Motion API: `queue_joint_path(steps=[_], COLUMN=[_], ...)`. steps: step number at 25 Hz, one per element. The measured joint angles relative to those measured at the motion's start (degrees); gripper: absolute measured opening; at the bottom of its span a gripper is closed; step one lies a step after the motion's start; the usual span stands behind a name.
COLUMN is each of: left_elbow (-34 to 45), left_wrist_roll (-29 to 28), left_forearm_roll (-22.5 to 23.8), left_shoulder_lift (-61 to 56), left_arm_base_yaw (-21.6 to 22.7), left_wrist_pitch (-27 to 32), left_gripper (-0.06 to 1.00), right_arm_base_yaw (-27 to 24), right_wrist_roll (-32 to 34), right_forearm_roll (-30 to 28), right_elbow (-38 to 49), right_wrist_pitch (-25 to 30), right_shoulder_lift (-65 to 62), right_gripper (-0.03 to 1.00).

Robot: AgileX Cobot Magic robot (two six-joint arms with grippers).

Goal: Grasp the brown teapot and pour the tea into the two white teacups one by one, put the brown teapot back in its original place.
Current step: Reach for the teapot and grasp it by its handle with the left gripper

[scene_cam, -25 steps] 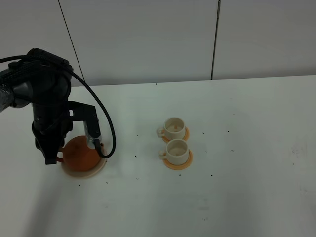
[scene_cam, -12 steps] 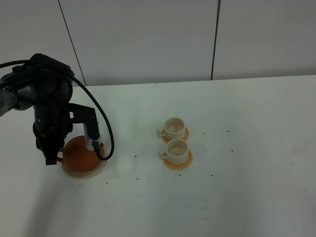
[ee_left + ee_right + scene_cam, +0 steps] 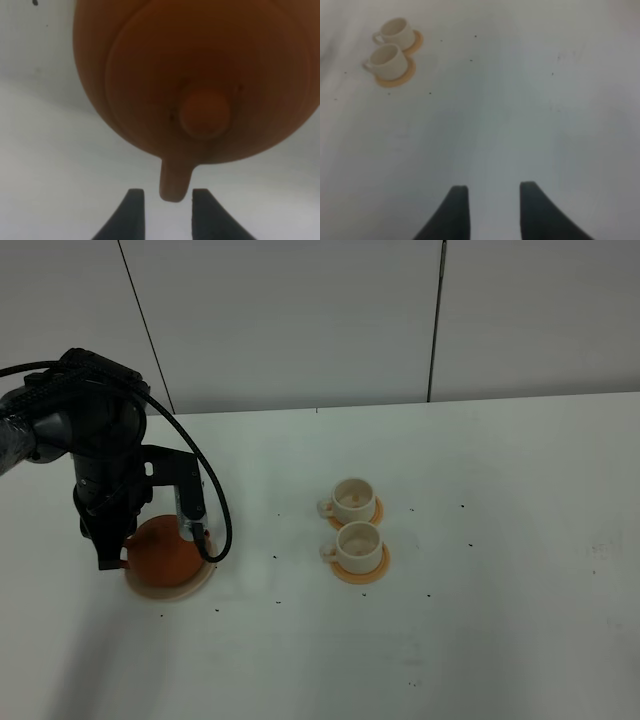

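The teapot [image 3: 165, 555] sits on the plate [image 3: 172, 592], its handle [image 3: 175, 177] at the mouth of the left gripper [image 3: 167, 194], whose jaws stand apart and grip nothing, seemingly lined up on that handle; the 2 cups [image 3: 359, 543] stand well apart from the plate. The right gripper [image 3: 490, 192] is open and empty, probably just out of the way.

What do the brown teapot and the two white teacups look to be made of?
Brown teapot: probably unglazed clay. Its reddish-brown skin is matte and even, with no bright highlights, and the lid knob is the same colour.
Two white teacups: likely glazed ceramic, with smooth cream-white walls and moulded side handles. They are too small in view to rule out plastic.
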Motion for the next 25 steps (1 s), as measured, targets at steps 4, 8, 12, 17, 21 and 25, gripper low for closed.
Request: queue_joint_path(steps=[4, 8, 12, 17, 21, 25], left_elbow=[0.0, 0.0, 0.0, 0.0, 0.0, 0.0], left_wrist_roll=[0.0, 0.0, 0.1, 0.1, 0.1, 1.2], left_forearm_roll=[-0.5, -0.5, -0.5, -0.5, -0.5, -0.5], left_shoulder_lift=[0.4, 2.0, 2.4, 2.4, 2.4, 2.4], left_arm_base_yaw=[0.0, 0.0, 0.0, 0.0, 0.0, 0.0], left_wrist_pitch=[0.1, 0.1, -0.2, -0.2, -0.4, -0.9], left_gripper=[0.30, 0.30, 0.30, 0.30, 0.29, 0.26], right_arm_base_yaw=[0.0, 0.0, 0.0, 0.0, 0.0, 0.0], right_wrist_roll=[0.0, 0.0, 0.0, 0.0, 0.0, 0.0], right_forearm_roll=[0.0, 0.0, 0.0, 0.0, 0.0, 0.0], right_elbow=[0.0, 0.0, 0.0, 0.0, 0.0, 0.0], right_wrist_pitch=[0.0, 0.0, 0.0, 0.0, 0.0, 0.0], right_shoulder_lift=[0.0, 0.0, 0.0, 0.0, 0.0, 0.0], right_gripper=[0.24, 0.24, 0.24, 0.24, 0.24, 0.24])
